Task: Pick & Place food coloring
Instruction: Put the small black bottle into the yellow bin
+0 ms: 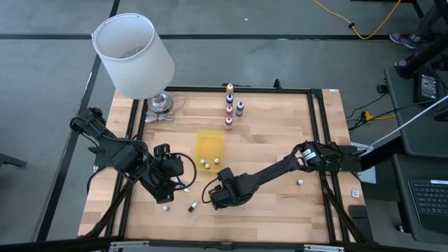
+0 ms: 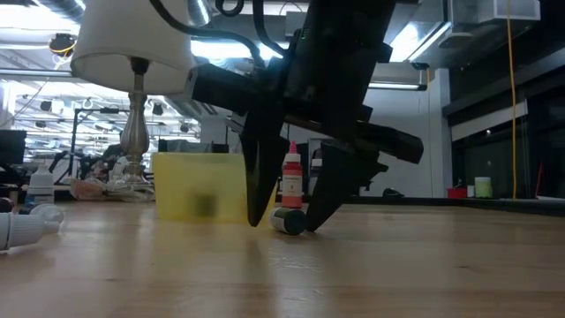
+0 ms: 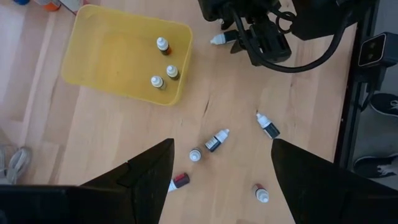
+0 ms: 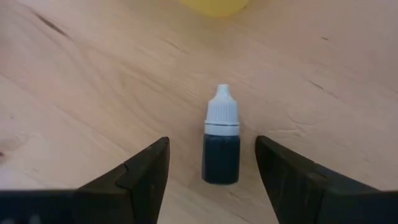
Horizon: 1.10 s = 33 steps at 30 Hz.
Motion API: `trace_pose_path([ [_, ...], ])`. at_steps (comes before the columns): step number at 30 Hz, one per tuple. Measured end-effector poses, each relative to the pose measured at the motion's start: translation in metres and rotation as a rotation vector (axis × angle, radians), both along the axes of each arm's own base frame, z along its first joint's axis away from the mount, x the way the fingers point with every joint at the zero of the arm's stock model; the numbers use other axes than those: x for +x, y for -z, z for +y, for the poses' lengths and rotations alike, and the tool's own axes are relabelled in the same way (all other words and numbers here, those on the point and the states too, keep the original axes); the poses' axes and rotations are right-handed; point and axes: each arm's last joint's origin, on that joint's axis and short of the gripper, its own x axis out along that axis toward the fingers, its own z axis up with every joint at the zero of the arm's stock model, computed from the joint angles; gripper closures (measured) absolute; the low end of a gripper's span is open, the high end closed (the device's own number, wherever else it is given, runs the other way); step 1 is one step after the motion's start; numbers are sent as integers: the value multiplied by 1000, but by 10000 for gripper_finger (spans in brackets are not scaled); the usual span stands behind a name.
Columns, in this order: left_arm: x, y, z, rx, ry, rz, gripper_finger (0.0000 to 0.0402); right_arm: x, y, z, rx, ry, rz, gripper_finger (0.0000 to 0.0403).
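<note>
Fingers of the right gripper (image 4: 211, 171) stand spread, straddling a dark bottle (image 4: 221, 144) lying flat, ready to pinch it.

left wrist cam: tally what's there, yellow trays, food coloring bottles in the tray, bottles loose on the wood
yellow tray: 1
food coloring bottles in the tray: 3
food coloring bottles loose on the wood: 6
total: 10 things, 9 of them bottles
</note>
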Motion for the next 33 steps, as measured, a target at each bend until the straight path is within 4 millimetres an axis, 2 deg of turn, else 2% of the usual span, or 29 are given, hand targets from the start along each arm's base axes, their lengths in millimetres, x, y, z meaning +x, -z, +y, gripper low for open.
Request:
trace_pose_path([
  [5, 0, 0, 0, -11, 5, 8, 140, 0, 0, 0, 6, 19, 0, 180],
  [15, 0, 0, -1, -19, 8, 14, 140, -1, 0, 1, 28, 20, 15, 306],
  [20, 1, 0, 1, -30, -55, -7, 140, -1, -7, 11, 39, -31, 28, 340],
  [23, 0, -4, 6, -1, -116, -63, 140, -4, -21, 22, 28, -82, 40, 339],
  [26, -5, -10, 11, 36, -141, -125, 140, -8, -42, 32, -11, -132, 61, 331],
  [33, -30, -39, 31, 33, -96, -278, 138, -25, -119, 70, -157, -261, -90, 339],
])
